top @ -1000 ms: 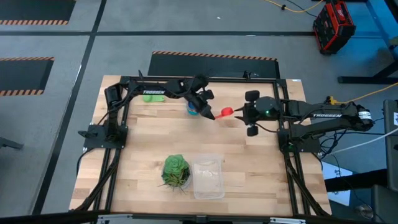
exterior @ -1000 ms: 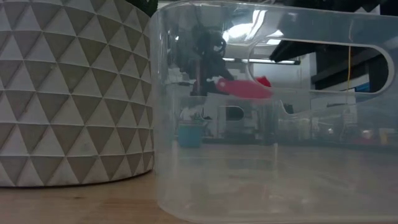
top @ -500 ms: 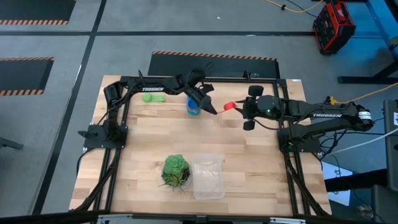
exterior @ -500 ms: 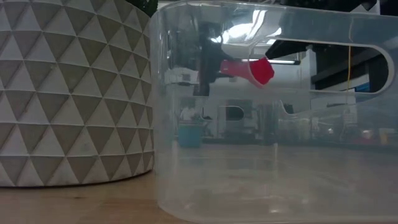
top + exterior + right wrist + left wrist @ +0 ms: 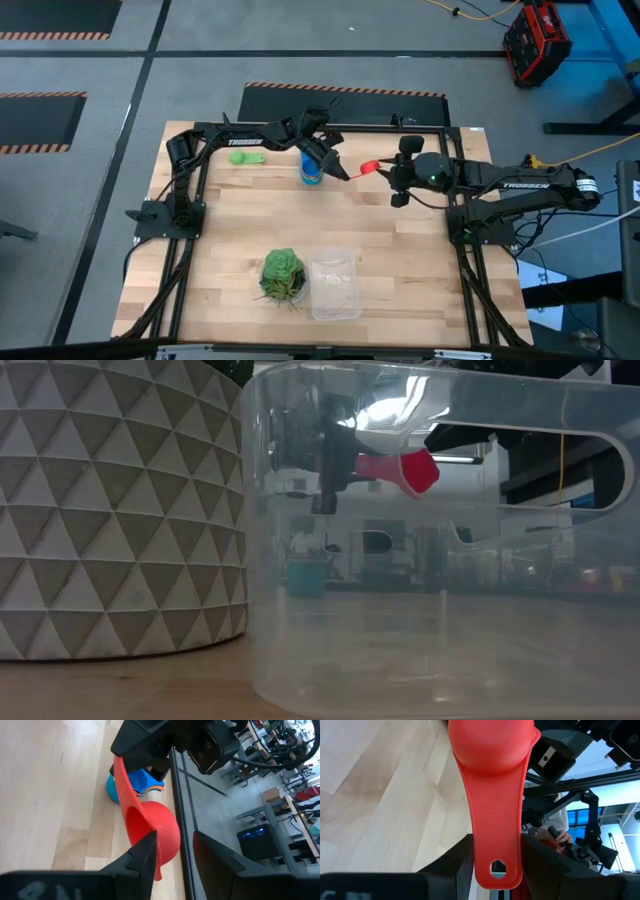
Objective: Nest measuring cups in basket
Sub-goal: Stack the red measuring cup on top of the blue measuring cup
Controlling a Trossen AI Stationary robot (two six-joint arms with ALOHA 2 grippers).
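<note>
My left gripper [image 5: 343, 172] is shut on the red measuring cup [image 5: 368, 166] above the table's far middle. The cup also shows through the basket wall in the low view [image 5: 400, 468]. My right gripper [image 5: 398, 177] is open just right of the cup. The cup's bowl [image 5: 155, 832] is close before the right fingers, and I cannot tell whether they touch it. A stack of blue cups [image 5: 311, 172] stands on the table under the left arm. A green cup [image 5: 245, 156] lies at the far left. The clear basket [image 5: 335, 283] stands near the front edge. My left gripper pinches the red cup's handle [image 5: 497, 845] by its two long edges, near the free end with the hole [image 5: 497, 867]. The cup sticks out ahead of the fingers toward my right gripper, bowl [image 5: 490, 740] farthest out. It is lifted clear of the table.
A green leafy ball [image 5: 283, 273] in a pot with a white triangle pattern [image 5: 110, 510] stands right beside the basket's left side. The dark frame rails [image 5: 190, 200] run along the table's left, right and far sides. Bare wood lies between the cups and the basket.
My left gripper has risen and gone a little toward the far edge with the red cup. The cup is now higher, its bowl tipped down from level. My right gripper has shifted slightly toward the far edge and stays open.
</note>
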